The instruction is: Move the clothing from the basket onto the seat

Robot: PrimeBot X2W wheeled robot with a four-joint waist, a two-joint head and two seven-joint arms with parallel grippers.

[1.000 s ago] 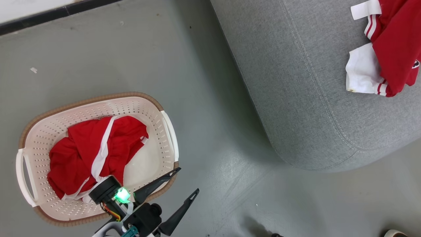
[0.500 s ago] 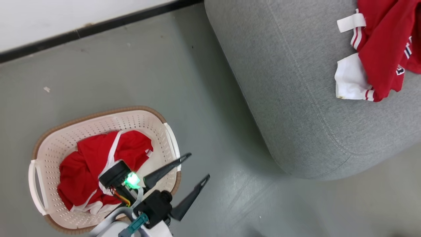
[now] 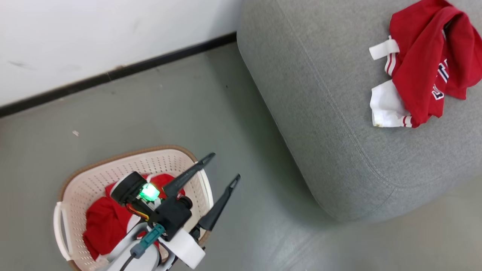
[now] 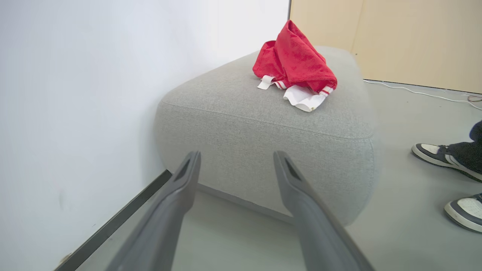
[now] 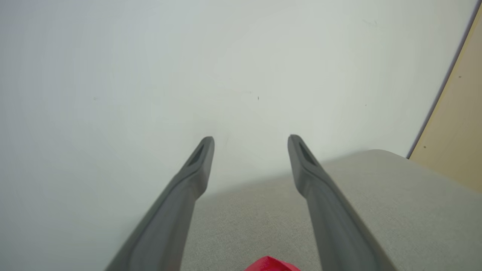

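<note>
I see bare floor (image 3: 256, 226) between the basket (image 3: 113, 171) and the seat (image 3: 320, 113). The wall (image 3: 94, 37) closes off the far side, and a person's shoes (image 4: 437, 154) stand near the seat. The seat's near part lies free.

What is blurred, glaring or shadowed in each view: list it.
Head view: sharp, green lamp glaring behind the left pincer, soft shadow under the seat. Left wrist view: fingers blur near the bottom edge, clothing crisp. Right wrist view: right pincer soft, wall pale, featureless.
</note>
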